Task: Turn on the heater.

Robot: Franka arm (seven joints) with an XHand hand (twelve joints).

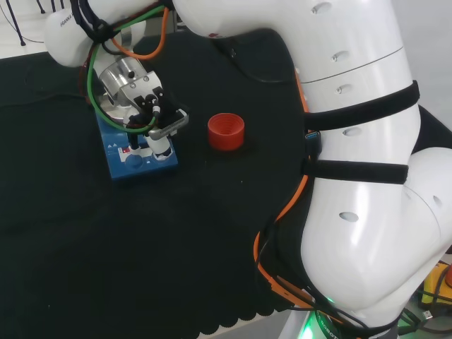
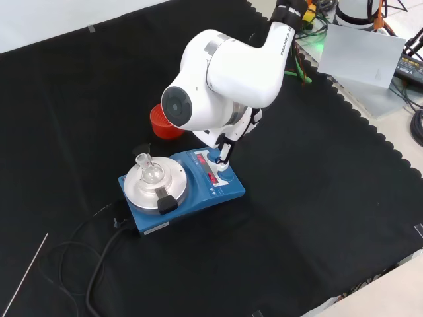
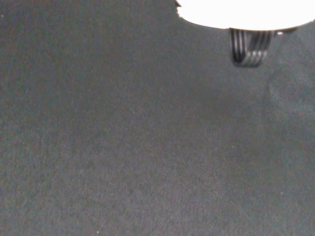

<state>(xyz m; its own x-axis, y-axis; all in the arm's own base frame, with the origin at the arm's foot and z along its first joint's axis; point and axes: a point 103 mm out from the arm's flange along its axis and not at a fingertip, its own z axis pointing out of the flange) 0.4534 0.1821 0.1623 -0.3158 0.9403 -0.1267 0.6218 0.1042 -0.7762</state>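
The heater [image 2: 182, 188] is seen on the tabletop [image 2: 317, 218], beside a red cup [image 1: 226, 131]. The robot hand [image 1: 157, 141] is lowered onto its control panel [image 2: 215, 173], one finger extended, nothing grasped. A red display is lit; the switch-on is judged nearly done.
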